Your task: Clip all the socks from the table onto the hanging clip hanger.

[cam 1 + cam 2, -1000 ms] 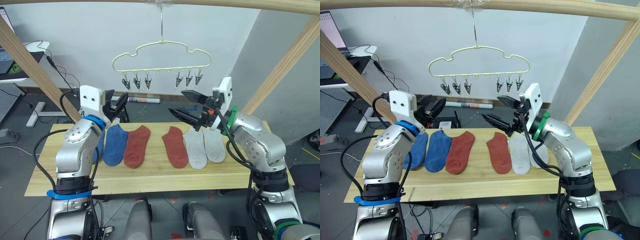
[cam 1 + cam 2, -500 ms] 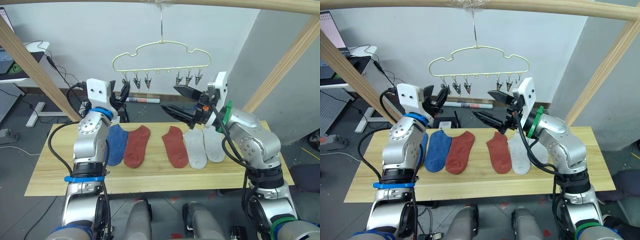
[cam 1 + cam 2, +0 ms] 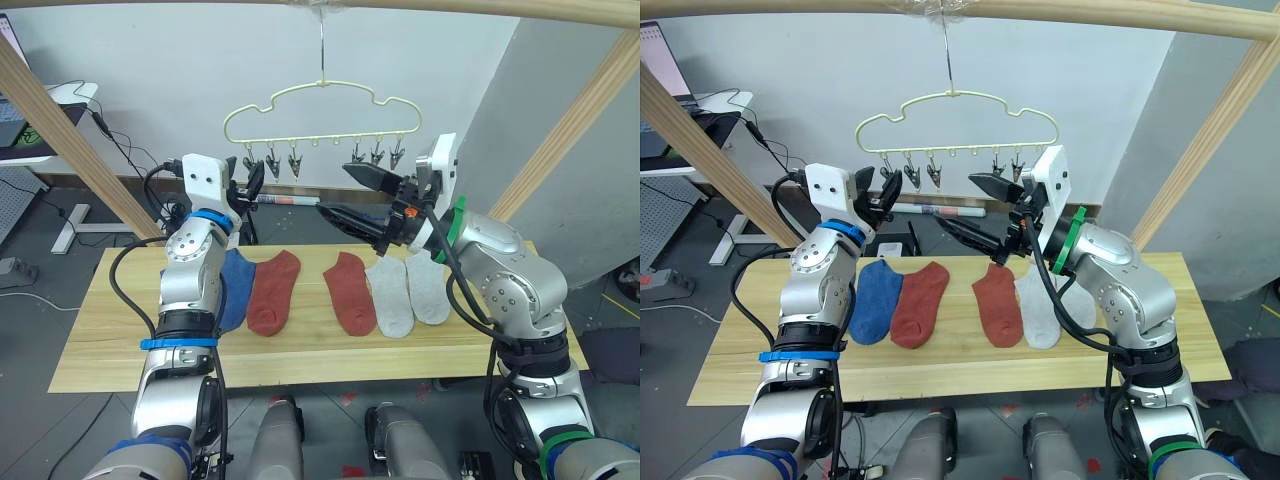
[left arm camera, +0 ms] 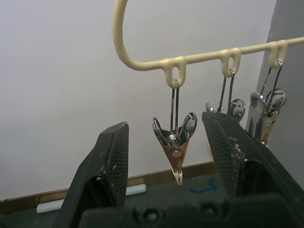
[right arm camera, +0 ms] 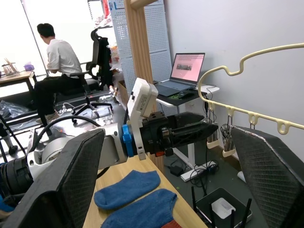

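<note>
Your left gripper (image 3: 252,185) is raised in the upper-left centre of the left eye view, fingers spread, just below the leftmost clips of the clip hanger (image 3: 322,105). In the left wrist view one grey clip (image 4: 175,145) hangs in the gap between the two black fingers (image 4: 108,161); you cannot tell there whether either finger touches it. Two more clips hang beside it toward the far finger, one partly hidden behind that finger.

Your right gripper (image 3: 358,195) sits right of centre, fingers spread wide and holding nothing, tips pointing toward the left gripper. Its upper finger reaches up close under the right-hand group of clips.

The hanger hangs by its metal hook from the round wooden pole (image 3: 560,10) across the top of the frame. Clips sit in two groups of three, all empty.

All socks lie flat on the table (image 3: 300,355) in a row across mid-frame. From the left of the picture: a blue sock (image 3: 232,295) partly behind your left arm, a rust-red sock (image 3: 272,292), a gap of bare wood, a second rust-red sock (image 3: 352,292), then two light grey socks (image 3: 392,295) touching side by side. In the right wrist view you see two blue socks (image 5: 127,189) lying together on the table edge.

Background, same wrist view: a person (image 5: 57,71) seated at a desk, back turned; an open laptop (image 5: 183,73) on a stand.
</note>
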`<state>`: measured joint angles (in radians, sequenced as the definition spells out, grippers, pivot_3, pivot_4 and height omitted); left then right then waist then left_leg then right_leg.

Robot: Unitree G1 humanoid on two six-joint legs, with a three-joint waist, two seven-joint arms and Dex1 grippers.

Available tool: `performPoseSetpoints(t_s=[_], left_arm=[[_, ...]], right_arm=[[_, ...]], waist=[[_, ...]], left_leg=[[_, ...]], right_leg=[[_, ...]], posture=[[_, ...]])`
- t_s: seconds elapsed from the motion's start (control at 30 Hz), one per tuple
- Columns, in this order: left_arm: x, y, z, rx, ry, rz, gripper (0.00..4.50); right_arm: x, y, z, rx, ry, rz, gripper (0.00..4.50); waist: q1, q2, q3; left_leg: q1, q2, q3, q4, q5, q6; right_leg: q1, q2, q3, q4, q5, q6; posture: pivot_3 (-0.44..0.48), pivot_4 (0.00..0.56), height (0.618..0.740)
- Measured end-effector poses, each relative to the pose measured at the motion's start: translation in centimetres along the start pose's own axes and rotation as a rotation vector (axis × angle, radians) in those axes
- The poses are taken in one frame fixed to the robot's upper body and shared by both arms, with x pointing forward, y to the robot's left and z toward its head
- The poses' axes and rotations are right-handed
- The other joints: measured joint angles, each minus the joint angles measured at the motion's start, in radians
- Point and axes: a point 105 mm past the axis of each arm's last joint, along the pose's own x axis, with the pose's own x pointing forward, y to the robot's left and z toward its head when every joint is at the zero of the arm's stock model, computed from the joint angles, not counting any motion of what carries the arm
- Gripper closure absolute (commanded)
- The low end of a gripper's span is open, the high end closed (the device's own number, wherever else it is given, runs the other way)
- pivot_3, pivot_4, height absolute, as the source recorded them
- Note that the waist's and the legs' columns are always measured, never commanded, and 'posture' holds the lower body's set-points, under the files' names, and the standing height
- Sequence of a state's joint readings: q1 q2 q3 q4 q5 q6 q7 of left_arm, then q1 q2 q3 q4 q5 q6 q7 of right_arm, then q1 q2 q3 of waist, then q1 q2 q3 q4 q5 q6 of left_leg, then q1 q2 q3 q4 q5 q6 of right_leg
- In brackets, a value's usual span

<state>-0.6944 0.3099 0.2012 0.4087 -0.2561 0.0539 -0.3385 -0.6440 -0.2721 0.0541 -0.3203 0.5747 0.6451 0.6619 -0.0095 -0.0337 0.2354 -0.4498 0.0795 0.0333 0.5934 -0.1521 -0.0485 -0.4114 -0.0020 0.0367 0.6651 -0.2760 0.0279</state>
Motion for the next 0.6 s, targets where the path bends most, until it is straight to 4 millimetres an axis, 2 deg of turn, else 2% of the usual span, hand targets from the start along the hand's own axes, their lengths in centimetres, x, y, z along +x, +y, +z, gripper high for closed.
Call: performPoseSetpoints(t_s=[0.23, 0.33, 0.5, 0.6], left_arm=[[0.36, 0.01, 0.32, 0.009, -0.015, 0.001, 1.8], [0.36, 0.02, 0.39, 0.022, -0.021, 0.001, 2.39], [0.39, -0.08, 0.52, 0.025, -0.027, -0.007, 3.82], [0.48, -0.26, 0.72, 0.027, -0.033, -0.018, 4.31]], right_arm=[[0.01, 0.1, -0.01, 0.018, 0.002, 0.0, 0.09], [0.01, 0.05, 0.01, 0.021, 0.0, -0.005, 0.09], [-0.09, -0.21, -0.16, 0.03, 0.008, -0.028, 0.09], [-0.24, -0.37, -0.47, 0.045, 0.017, -0.045, 0.09]], waist=[[-0.001, 0.0, 0.005], [-0.001, 0.0, 0.009], [-0.001, -0.001, 0.014], [-0.001, 0.0, 0.015]], left_leg=[[0.0, 0.0, 0.0, 0.0, 0.0, 0.0], [0.0, 0.0, 0.0, 0.0, 0.0, 0.0], [0.0, 0.0, 0.0, 0.0, 0.0, 0.0], [0.0, 0.0, 0.0, 0.0, 0.0, 0.0]], right_leg=[[0.0, 0.0, 0.0, 0.0, 0.0, 0.0], [0.0, 0.0, 0.0, 0.0, 0.0, 0.0], [0.0, 0.0, 0.0, 0.0, 0.0, 0.0], [0.0, 0.0, 0.0, 0.0, 0.0, 0.0]], posture=[[-0.044, 0.277, 0.74], [-0.043, 0.277, 0.74], [-0.036, 0.28, 0.74], [-0.036, 0.28, 0.74]])
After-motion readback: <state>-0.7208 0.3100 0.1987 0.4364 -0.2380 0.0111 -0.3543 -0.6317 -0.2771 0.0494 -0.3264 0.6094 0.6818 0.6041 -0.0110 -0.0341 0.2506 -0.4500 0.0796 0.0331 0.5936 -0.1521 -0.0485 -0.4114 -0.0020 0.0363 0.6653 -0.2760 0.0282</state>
